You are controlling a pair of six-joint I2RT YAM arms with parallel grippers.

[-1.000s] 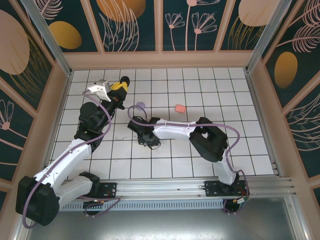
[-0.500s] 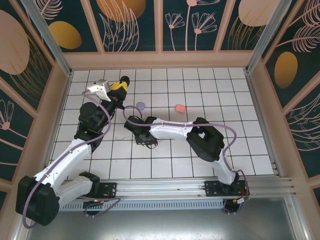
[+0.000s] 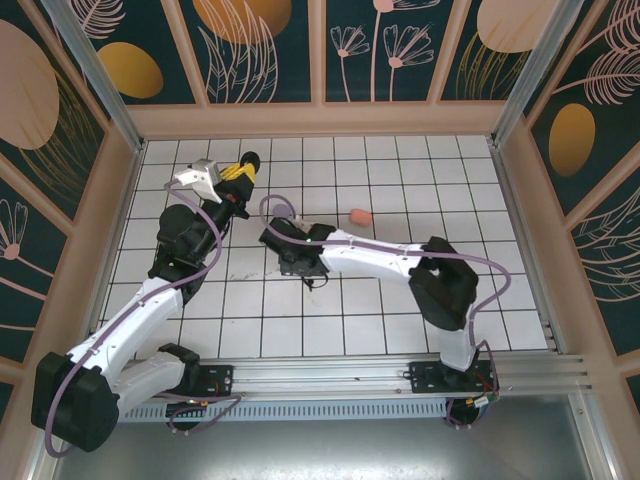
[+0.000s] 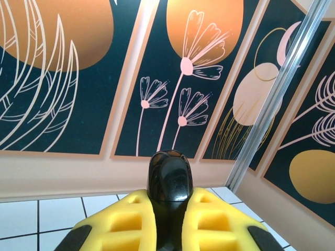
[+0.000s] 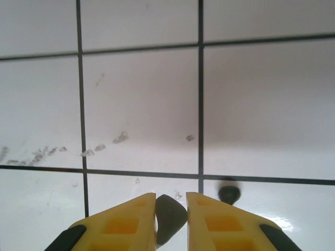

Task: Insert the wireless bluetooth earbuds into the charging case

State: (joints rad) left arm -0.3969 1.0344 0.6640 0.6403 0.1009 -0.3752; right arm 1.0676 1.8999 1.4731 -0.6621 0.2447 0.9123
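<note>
My left gripper (image 4: 168,209) is shut on the glossy black charging case (image 4: 168,175), whose rounded end sticks out past the yellow fingers (image 4: 123,219) toward the back wall. In the top view that gripper (image 3: 238,172) is raised over the back left tiles with the case (image 3: 250,160) at its tip. My right gripper (image 5: 171,197) points down at the tiles, shut on a small black earbud (image 5: 168,215). A second black earbud (image 5: 229,193) lies on the tile just right of the fingers, by a grid line. In the top view the right gripper (image 3: 300,266) hangs over the middle of the floor.
A small salmon-pink piece (image 3: 360,216) lies on the tiles behind the right arm. Faint smudges (image 5: 99,148) mark the tile ahead of the right fingers. Wooden walls with painted panels (image 4: 157,78) close in the white grid floor (image 3: 480,200).
The right arm has swung to the right, its elbow moving toward the right side and the gripper rising slightly. A lilac piece seen earlier near its wrist is still in view. The left arm is still.
</note>
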